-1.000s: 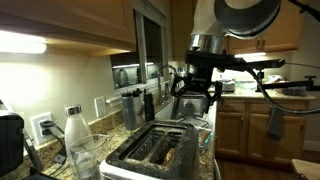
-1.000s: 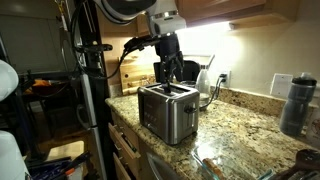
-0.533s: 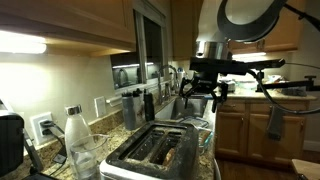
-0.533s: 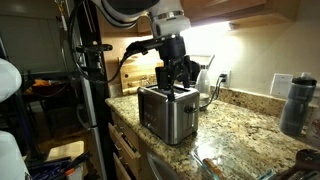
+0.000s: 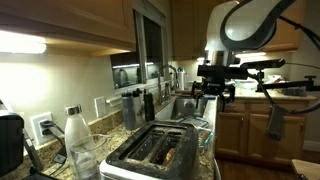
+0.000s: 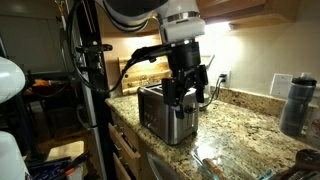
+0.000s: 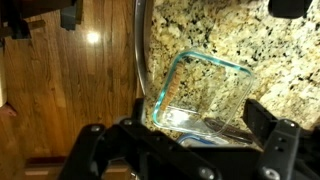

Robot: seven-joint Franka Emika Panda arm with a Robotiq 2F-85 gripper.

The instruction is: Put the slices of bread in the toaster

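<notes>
The silver toaster stands on the granite counter and also shows in the other exterior view. A tan-brown slice of bread sits down in one of its long top slots. My gripper is open and empty, off to the side of the toaster and above the counter. In an exterior view my gripper hangs in front of the toaster's near end and hides part of it. In the wrist view my gripper has its fingers spread wide over a glass dish; neither the toaster nor the bread shows there.
A clear glass bottle with a white cap stands beside the toaster. An empty square glass dish lies near the counter edge, with wood floor beyond. A dark bottle stands far along the counter. A sink faucet is behind.
My gripper has moved sideways away from above the toaster slots, towards the counter edge, and has stayed open and empty. The toaster and bread have not moved.
</notes>
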